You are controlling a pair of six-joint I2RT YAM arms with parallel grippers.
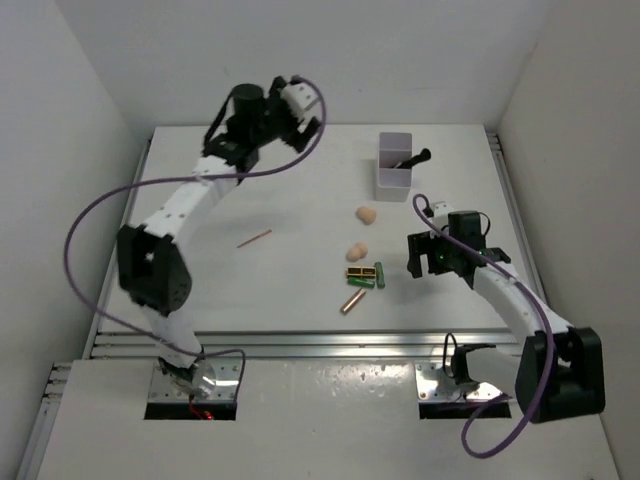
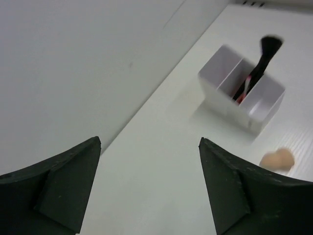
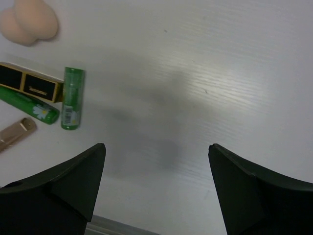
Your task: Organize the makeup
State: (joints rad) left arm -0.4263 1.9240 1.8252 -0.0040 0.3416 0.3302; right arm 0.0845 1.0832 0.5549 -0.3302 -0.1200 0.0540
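Observation:
The white three-compartment box (image 1: 393, 166) stands at the back right and holds a black brush (image 1: 414, 158). In the left wrist view the box (image 2: 221, 85) also shows a red pencil beside the brush (image 2: 266, 53). Two peach sponges (image 1: 367, 214) (image 1: 356, 251), a gold-black tube (image 1: 361, 272), two green tubes (image 1: 379, 274) (image 1: 362, 284) and a copper tube (image 1: 352, 302) lie mid-table. A pink pencil (image 1: 254, 238) lies alone to the left. My left gripper (image 1: 308, 112) (image 2: 149, 140) is open, raised at the back. My right gripper (image 1: 425, 258) (image 3: 157, 146) is open, just right of the tubes (image 3: 73, 98).
White walls close in the table on the left, back and right. A metal rail runs along the near edge (image 1: 320, 345). A purple cable loops off each arm. One sponge (image 2: 277, 159) shows near the box in the left wrist view.

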